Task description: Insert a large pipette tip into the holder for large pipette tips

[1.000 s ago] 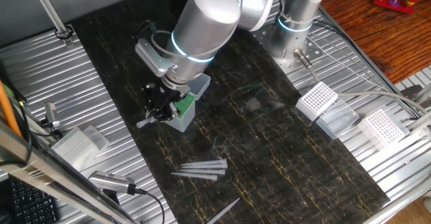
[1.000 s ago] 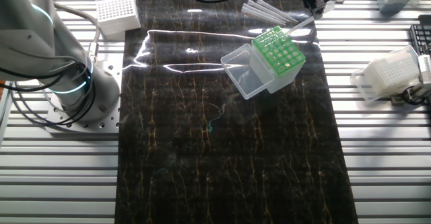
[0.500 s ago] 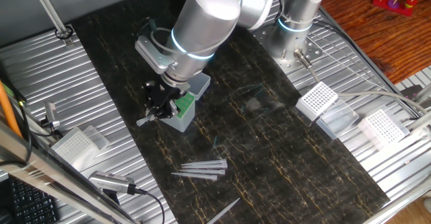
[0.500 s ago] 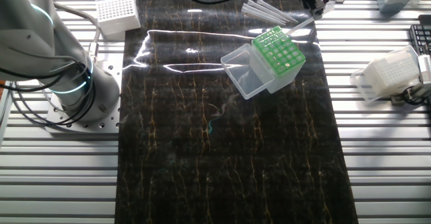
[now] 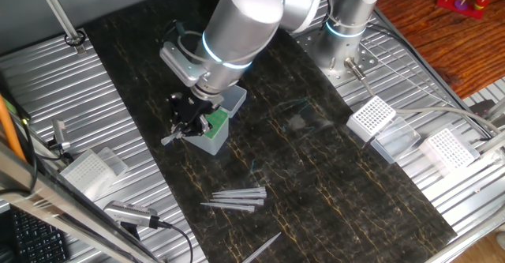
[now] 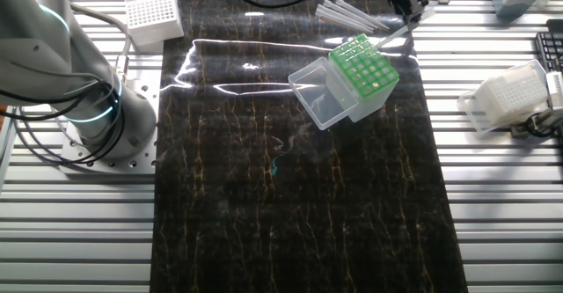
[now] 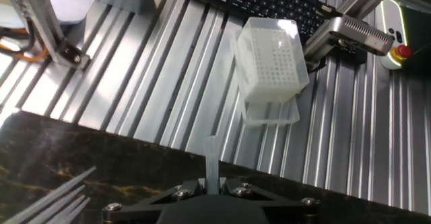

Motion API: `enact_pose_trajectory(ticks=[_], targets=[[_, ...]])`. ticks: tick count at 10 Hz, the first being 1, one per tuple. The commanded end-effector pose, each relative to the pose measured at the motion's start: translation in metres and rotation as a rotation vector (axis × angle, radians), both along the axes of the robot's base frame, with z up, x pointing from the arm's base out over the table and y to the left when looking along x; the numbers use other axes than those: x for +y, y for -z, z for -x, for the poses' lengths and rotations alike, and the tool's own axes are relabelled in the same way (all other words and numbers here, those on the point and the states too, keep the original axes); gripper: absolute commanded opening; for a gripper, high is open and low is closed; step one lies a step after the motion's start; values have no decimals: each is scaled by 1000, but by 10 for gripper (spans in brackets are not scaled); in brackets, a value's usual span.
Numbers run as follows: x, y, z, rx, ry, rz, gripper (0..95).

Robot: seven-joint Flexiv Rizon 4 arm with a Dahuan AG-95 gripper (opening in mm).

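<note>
The hand (image 5: pixel 183 125) is clamped on a large pipette tip (image 7: pixel 212 158), which projects forward between its fingers so the narrow end can lead into a grid hole. The holder for large pipette tips (image 6: pixel 356 76) stands on the desk (image 6: pixel 290 196) just beside and below the hand, lid hinged open. Spare tips (image 5: pixel 234 197) lie nearby. Compared with the earlier frame, the hand sits marginally higher; the holder is unchanged.

light: bright, even, from overhead
glare: white streaks on the dark table (image 6: pixel 290 196) mat
shadows: soft, faint
focus: fixed views sharp; hand view slightly soft
distortion: none obvious
</note>
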State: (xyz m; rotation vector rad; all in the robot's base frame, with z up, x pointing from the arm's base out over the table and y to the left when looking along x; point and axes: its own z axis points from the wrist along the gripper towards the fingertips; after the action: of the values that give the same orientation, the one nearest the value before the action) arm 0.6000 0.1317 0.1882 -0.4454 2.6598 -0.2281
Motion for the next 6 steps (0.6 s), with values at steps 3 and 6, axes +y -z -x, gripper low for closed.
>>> enact_pose_trajectory(ticks=[3,6], targets=[[3,3,-2,-4,23,-14,0],[3,2,-2,-4,43,-23,0]])
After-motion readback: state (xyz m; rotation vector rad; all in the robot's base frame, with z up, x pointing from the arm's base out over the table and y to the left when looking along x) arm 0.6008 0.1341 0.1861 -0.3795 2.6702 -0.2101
